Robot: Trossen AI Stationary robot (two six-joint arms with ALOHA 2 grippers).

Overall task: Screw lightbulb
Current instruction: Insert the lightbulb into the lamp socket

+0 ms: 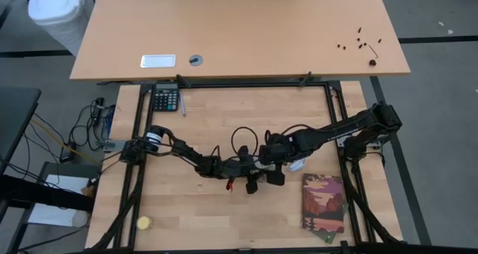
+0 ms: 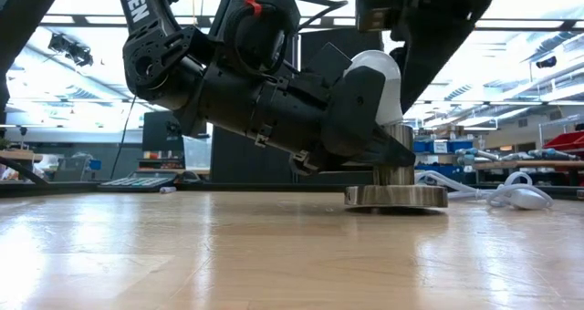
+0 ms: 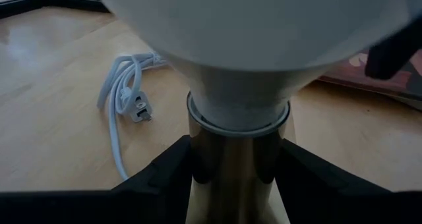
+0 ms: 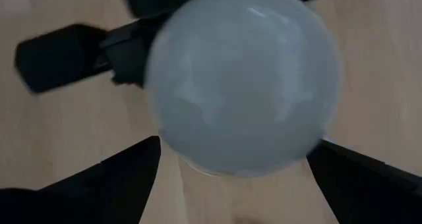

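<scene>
Lightbulb standing upright in its socket, both grippers around it.

The lightbulb sits in the socket at about five o'clock from the table's centre. The left gripper clamps the socket's metal neck between its fingers. The right gripper hangs over the bulb, fingers spread wide on both sides of the glass, holding nothing. A white cord lies nearby.

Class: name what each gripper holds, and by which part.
The left gripper clamps the socket's brass stem below the lightbulb. The right gripper stands open around the bulb, holding nothing.
</scene>
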